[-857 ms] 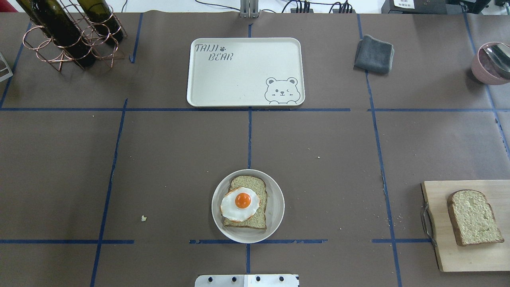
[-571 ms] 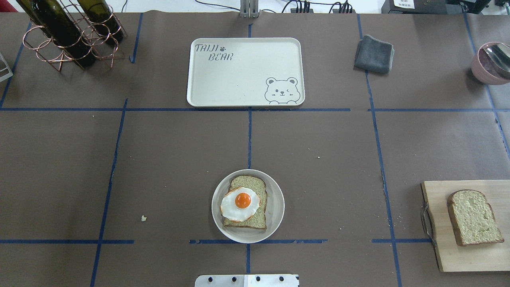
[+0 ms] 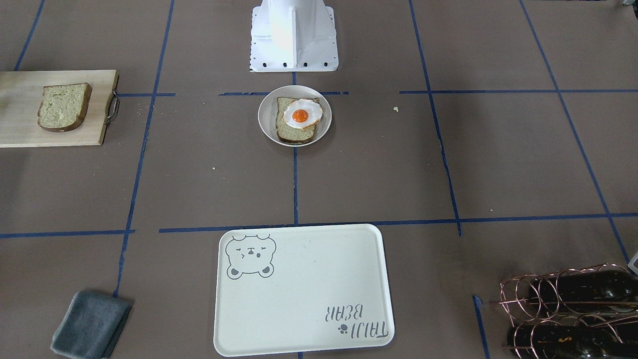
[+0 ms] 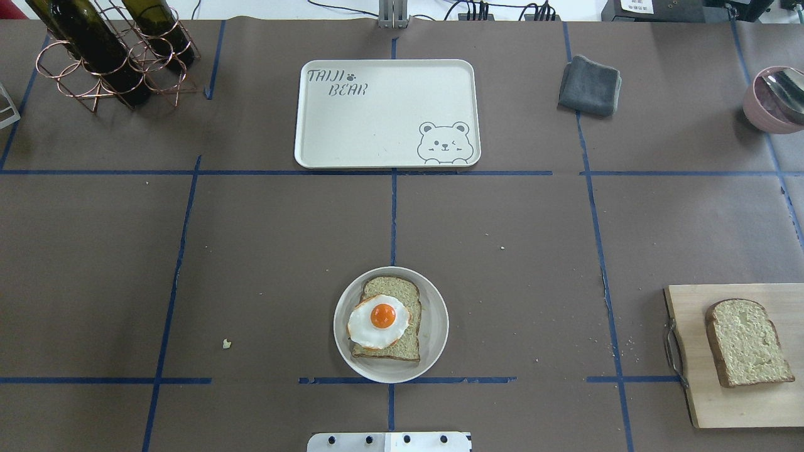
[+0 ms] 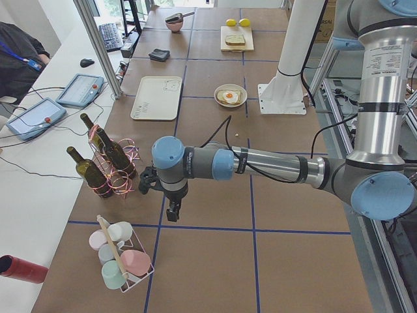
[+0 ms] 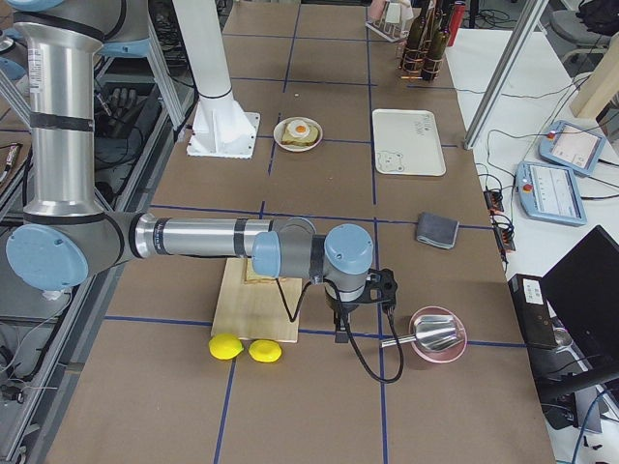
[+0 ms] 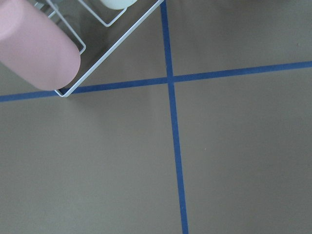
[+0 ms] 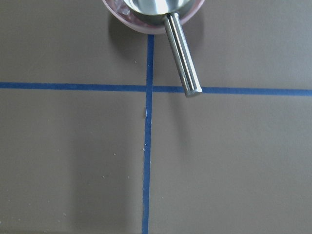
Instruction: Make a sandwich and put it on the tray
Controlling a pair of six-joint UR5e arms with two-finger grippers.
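Note:
One bread slice (image 4: pixel 405 290) lies on a small round white plate (image 4: pixel 440 326) near the robot's base, with the fried egg (image 4: pixel 377 321) on top. The second bread slice (image 4: pixel 747 342) lies on a wooden board (image 4: pixel 722 402) at the right. The cream bear tray (image 4: pixel 377 125) sits bare at the far middle. My left gripper (image 5: pixel 172 212) hangs over the table's far left end, beside a bottle rack. My right gripper (image 6: pixel 340 333) hangs past the board, near a pink bowl. Both show only in the side views; I cannot tell whether they are open or shut.
A copper wire rack with wine bottles (image 4: pixel 107 56) stands far left. A folded grey cloth (image 4: pixel 589 85) lies right of the tray. A pink bowl with a metal ladle (image 4: pixel 772 100) is far right. A wire rack of cups (image 5: pixel 120 257) and two lemons (image 6: pixel 242 348) sit at the table's ends.

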